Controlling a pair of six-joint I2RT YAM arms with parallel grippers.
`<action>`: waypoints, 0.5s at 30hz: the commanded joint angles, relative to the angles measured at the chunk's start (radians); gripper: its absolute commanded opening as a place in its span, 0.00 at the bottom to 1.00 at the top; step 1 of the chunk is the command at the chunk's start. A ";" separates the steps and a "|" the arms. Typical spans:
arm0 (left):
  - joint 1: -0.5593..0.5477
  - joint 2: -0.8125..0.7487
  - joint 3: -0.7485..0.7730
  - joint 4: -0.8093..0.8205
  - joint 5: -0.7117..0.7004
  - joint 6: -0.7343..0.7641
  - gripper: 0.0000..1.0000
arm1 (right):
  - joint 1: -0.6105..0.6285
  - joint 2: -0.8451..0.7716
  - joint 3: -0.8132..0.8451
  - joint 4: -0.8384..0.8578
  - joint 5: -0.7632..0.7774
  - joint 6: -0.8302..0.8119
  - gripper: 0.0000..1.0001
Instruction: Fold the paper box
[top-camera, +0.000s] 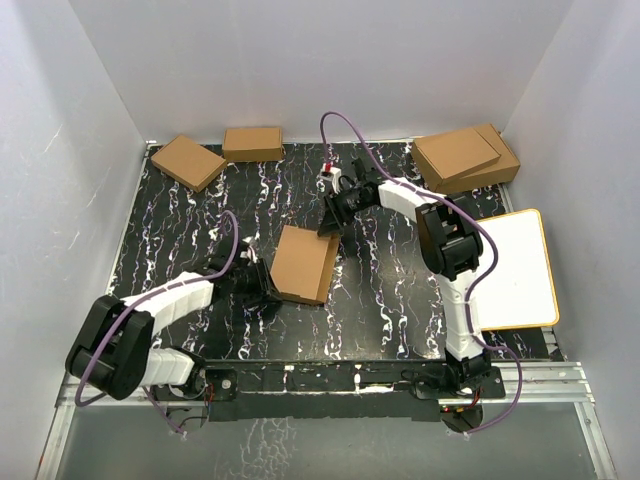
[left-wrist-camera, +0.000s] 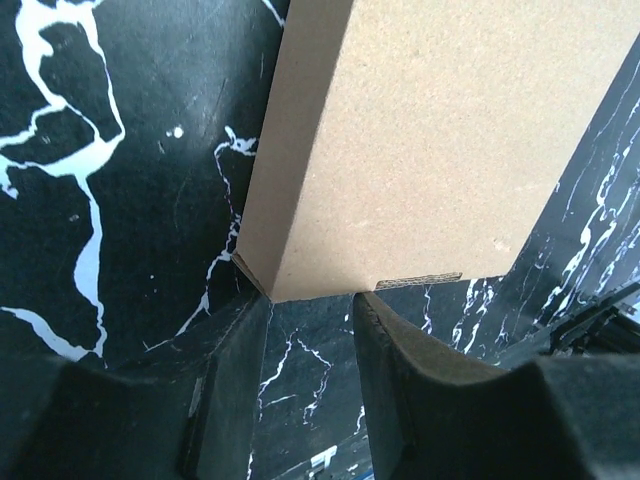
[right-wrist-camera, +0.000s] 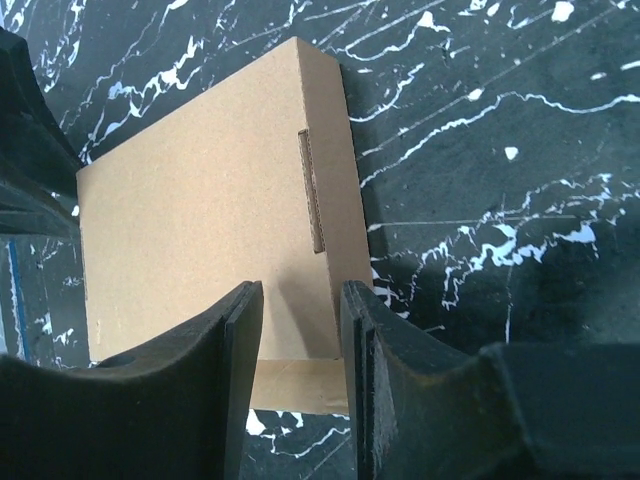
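Paper box (left-wrist-camera: 430, 150) corner just ahead of half-open left gripper (left-wrist-camera: 310, 310); far end right under half-open right gripper (right-wrist-camera: 300, 295), nothing clamped by the looks.

paper box (left-wrist-camera: 440, 150) just beyond end effector (left-wrist-camera: 310, 320)

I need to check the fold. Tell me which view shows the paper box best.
Top external: the whole paper box shows there, folded shut. The right wrist view shows its top face and a slot, with the near edge partly hidden. The left wrist view shows only part of the box.
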 joint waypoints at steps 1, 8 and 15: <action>0.000 0.037 0.057 0.028 -0.084 0.033 0.39 | 0.003 -0.054 -0.035 -0.008 -0.017 -0.029 0.40; 0.013 0.116 0.145 0.014 -0.153 0.083 0.42 | -0.007 -0.144 -0.174 -0.025 0.013 -0.056 0.38; 0.056 0.183 0.219 0.047 -0.163 0.116 0.45 | -0.018 -0.270 -0.339 -0.037 0.019 -0.092 0.40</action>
